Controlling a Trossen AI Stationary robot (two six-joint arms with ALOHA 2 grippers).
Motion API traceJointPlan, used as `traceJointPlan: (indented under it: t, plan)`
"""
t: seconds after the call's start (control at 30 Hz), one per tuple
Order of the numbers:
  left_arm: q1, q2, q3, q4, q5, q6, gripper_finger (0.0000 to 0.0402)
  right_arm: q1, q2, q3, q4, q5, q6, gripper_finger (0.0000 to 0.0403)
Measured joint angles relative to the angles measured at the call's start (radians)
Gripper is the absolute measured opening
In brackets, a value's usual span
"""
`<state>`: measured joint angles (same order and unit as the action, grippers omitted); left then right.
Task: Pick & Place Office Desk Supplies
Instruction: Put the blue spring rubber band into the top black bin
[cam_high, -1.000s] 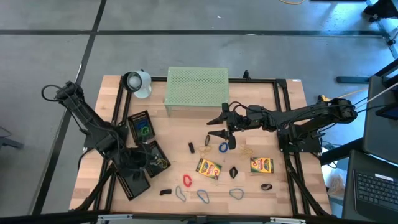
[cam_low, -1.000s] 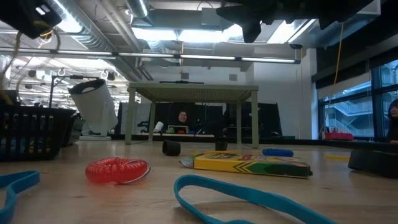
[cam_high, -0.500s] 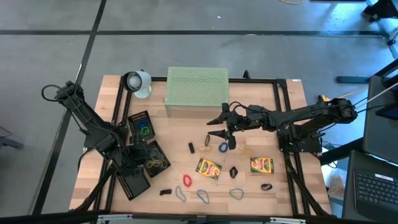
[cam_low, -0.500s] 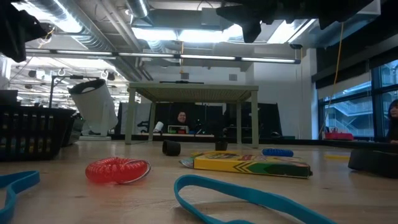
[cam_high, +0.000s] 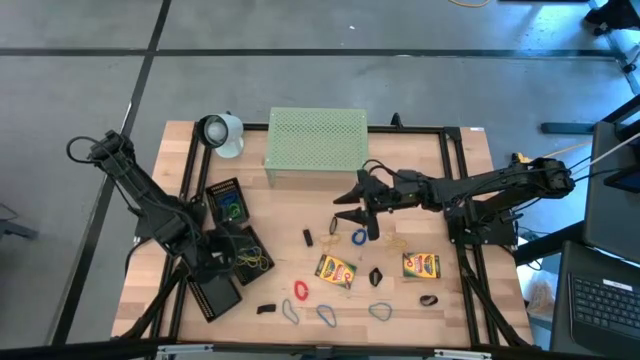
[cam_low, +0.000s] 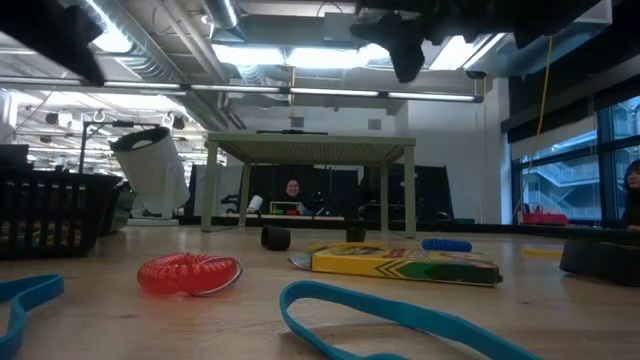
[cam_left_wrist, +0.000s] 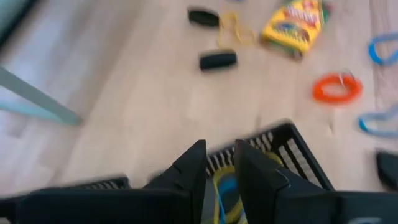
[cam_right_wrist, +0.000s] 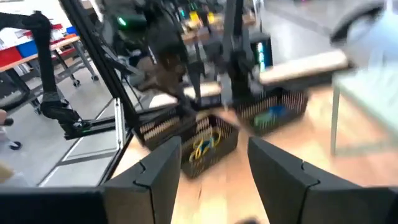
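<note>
My left gripper (cam_high: 236, 256) hovers over a black mesh tray (cam_high: 252, 246) near the table's left side. Its fingers stand a narrow gap apart (cam_left_wrist: 219, 163), and yellow and blue rubber bands (cam_left_wrist: 222, 190) lie in the tray below them. My right gripper (cam_high: 343, 210) hangs half open above the table's middle, pointing left, with a blue band (cam_high: 359, 237) just near of it. Two crayon boxes (cam_high: 336, 270) (cam_high: 421, 265), a red coil (cam_high: 300, 290), black binder clips (cam_high: 308, 237) (cam_high: 376, 276) and blue-grey bands (cam_high: 326, 316) lie flat on the wood.
Two more mesh trays (cam_high: 228, 205) (cam_high: 215, 293) flank the left gripper. The pale-green perforated stand (cam_high: 315, 145) and a white cup (cam_high: 222, 133) stand at the far edge. A black frame rail (cam_high: 455, 170) runs along the right side. A person sits in the room beyond (cam_low: 292, 188).
My left gripper has moved in the low view, and the yellow band seen at it a second ago no longer shows there. My right gripper has turned a little in place above the table's middle. The things on the table have stayed put.
</note>
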<state>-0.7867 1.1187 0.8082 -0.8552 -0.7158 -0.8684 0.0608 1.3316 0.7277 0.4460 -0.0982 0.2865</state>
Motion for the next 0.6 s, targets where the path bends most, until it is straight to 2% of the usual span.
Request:
traceJointPlan:
  t: [0.13, 0.23, 0.33, 0.53, 0.6]
  plan:
    - [0.015, 0.000, 0.000, 0.037, -0.089, 0.033, 0.0077, 0.000, 0.000, 0.000, -0.177, 0.000, 0.143, 0.0187]
    - [0.024, 0.000, 0.000, 0.049, -0.107, 0.045, 0.0077, 0.000, 0.004, 0.000, -0.389, -0.024, 0.211, 0.0187]
    - [0.035, 0.000, 0.000, 0.049, -0.116, 0.054, 0.0077, 0.018, 0.046, -0.001, -0.525, -0.018, 0.225, 0.0187]
    - [0.056, 0.000, 0.000, 0.049, -0.155, 0.101, 0.0077, 0.053, 0.164, -0.001, -0.537, -0.014, -0.043, 0.0187]
    - [0.063, 0.000, 0.000, 0.049, -0.158, 0.105, 0.0077, 0.053, 0.193, -0.001, -0.538, 0.015, -0.121, 0.0187]
